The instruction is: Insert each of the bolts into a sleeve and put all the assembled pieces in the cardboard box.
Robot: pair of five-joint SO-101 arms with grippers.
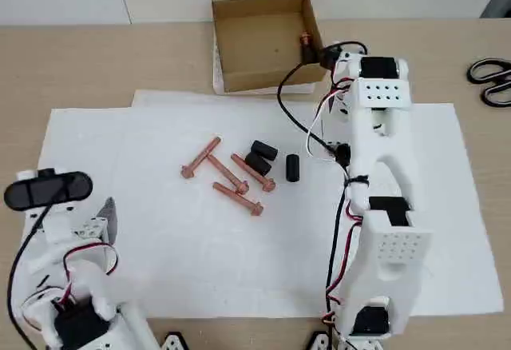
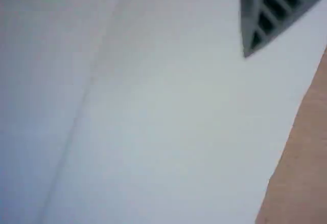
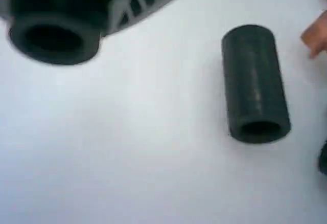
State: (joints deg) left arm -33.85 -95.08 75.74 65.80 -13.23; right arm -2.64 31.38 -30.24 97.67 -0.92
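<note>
The held sleeve (image 3: 53, 40) sits against the ribbed jaw of the right gripper (image 3: 130, 1), bore toward the wrist camera, up off the paper (image 1: 160, 246). That reads as jaws clamped on it. No bolt in it that I can see. A loose sleeve (image 3: 255, 86) lies on its side just beside.

High view: four bolts (image 1: 236, 196) fanned at frame centre, two more sleeves (image 1: 263, 150) touching each other, one against a bolt shank. The cardboard box (image 1: 259, 42) is top centre. A copper-coloured end shows at its right wall, can't tell what it is.

Risks, my read:
- Parts are round and bunched, so a low pass nudges neighbours and they roll.
- Bore-to-bolt fit looks tight, so a sleeve tilted in the grip would jam the shank.
- The black cable (image 1: 281, 98) loops off the right arm (image 1: 375, 166) over the paper and could drag parts.

Pose: right arm stretched up the right side of frame, far end beside the box. Left gripper (image 1: 108, 216) is low at lower left, well apart from the parts. Open or closed, can't tell.
</note>
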